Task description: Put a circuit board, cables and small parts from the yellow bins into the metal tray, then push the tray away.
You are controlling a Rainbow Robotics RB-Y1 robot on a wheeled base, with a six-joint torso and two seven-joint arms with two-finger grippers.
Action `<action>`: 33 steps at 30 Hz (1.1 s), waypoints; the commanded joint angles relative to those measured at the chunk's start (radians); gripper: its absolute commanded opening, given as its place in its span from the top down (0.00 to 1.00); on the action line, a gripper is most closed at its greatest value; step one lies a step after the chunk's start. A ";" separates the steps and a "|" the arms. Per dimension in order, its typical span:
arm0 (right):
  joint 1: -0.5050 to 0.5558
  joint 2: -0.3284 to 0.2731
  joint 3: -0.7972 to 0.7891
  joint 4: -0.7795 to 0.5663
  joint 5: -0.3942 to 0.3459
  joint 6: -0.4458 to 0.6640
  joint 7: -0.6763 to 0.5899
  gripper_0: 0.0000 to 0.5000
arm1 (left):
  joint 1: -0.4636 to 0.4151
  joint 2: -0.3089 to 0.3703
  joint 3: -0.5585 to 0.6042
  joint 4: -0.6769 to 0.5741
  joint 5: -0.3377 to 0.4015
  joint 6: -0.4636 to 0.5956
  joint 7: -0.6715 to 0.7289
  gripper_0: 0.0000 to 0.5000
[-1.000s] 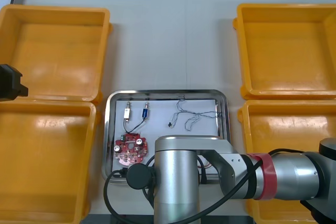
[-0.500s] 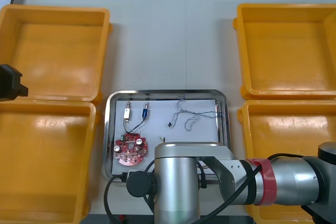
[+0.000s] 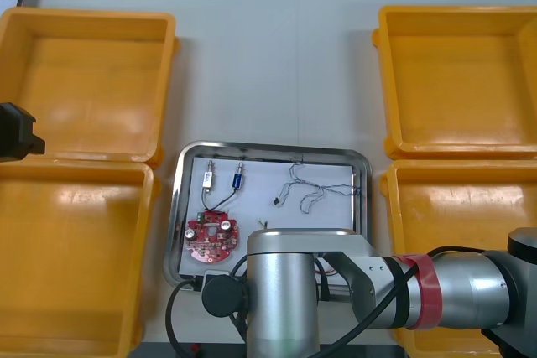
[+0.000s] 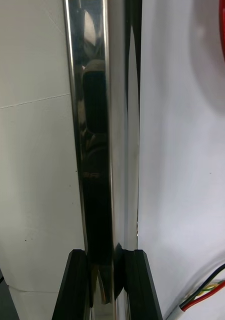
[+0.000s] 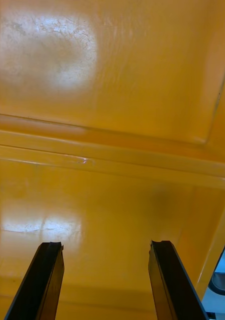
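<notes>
Loading looks done: the board (image 3: 210, 236), blue-and-white cable (image 3: 315, 190) and two small parts (image 3: 206, 179) all lie in the tray (image 3: 273, 149), which sits by the near edge of the table (image 3: 277, 56) between the bins (image 3: 88, 16) — those look empty. My right gripper (image 4: 106, 257) is pinched onto the tray's near rim; my left gripper (image 5: 106, 245) hangs wide open over the left-hand bins, holding nothing. Only the push away is left, I reckon.

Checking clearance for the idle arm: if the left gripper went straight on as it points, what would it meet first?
Probably the bare floor of a yellow bin: the left gripper has open fingers framing it, nothing lying between. How far off is unclear.
</notes>
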 commanded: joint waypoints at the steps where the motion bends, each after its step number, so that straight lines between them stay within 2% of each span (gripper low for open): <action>1: 0.010 0.024 0.017 -0.009 0.004 -0.006 0.050 1.00 | 0.013 0.031 0.035 -0.017 -0.004 0.008 -0.077 0.00; 10: -0.022 0.015 0.008 -0.008 0.001 -0.006 0.051 1.00 | 0.013 0.031 0.035 -0.017 -0.004 0.008 -0.077 0.00; 15: -0.054 0.018 -0.007 0.026 -0.032 -0.010 0.054 1.00 | 0.013 0.031 0.035 -0.017 -0.004 0.008 -0.077 0.00; 25: -0.113 0.018 -0.030 0.050 -0.046 -0.010 0.065 1.00 | 0.013 0.031 0.035 -0.017 -0.004 0.008 -0.077 0.00; 33: -0.194 0.018 -0.056 0.098 -0.066 -0.023 0.091 1.00 | 0.013 0.031 0.035 -0.017 -0.004 0.008 -0.077 0.00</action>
